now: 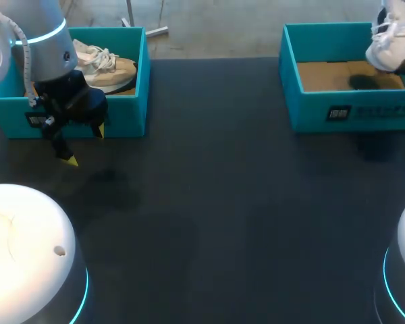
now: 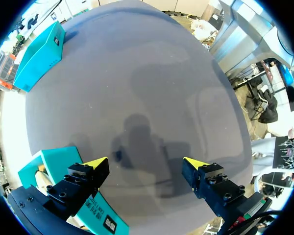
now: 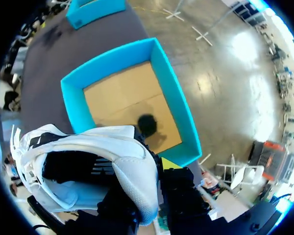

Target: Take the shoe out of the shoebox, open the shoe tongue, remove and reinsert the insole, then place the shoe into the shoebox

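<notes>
Right end effector [image 3: 154, 169]: pinching the white shoe [image 3: 122, 161] by its heel. One yellow tip shows outside; we take the other to be hidden inside.
White shoe: raised above the right shoebox [image 3: 179, 107], its shadow on the cardboard floor.
Key relation: the box lies straight below the shoe, so our right arm is the nearer. The shoe's long axis seems skewed to the box's long side, though we cannot tell for sure.
Left end effector [image 2: 146, 164]: spread and empty over the surface [image 2: 137, 73], well apart from the right shoebox.
Left shoebox [image 1: 121, 115]: across the surface from the right shoebox, holding a beige shoe [image 1: 108, 67].
</notes>
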`<state>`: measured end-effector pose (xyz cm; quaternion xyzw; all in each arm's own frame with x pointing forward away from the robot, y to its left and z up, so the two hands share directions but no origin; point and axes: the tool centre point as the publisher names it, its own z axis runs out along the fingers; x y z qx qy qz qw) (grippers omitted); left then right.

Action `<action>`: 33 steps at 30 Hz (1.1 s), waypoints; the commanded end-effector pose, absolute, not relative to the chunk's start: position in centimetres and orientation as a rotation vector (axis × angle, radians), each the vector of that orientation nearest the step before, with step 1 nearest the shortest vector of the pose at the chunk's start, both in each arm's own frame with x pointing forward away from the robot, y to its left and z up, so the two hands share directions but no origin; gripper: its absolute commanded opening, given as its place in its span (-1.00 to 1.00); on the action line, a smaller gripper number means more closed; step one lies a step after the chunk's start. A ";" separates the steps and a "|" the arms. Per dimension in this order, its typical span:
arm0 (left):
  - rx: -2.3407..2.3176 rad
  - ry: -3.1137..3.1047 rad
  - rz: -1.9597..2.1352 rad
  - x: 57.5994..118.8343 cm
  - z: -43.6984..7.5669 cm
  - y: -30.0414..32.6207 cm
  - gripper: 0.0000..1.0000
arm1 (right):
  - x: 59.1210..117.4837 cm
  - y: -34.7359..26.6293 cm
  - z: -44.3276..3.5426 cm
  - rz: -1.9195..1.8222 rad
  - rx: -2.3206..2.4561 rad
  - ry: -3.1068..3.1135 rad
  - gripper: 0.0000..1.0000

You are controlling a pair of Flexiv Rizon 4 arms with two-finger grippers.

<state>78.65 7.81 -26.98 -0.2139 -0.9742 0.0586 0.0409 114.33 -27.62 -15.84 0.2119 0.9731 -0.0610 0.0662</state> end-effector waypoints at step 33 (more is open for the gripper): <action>-0.656 -2.986 0.176 78.5 -27.0 7.9 1.00 | 109.4 -30.5 -18.2 -0.006 2.114 2.259 -1.00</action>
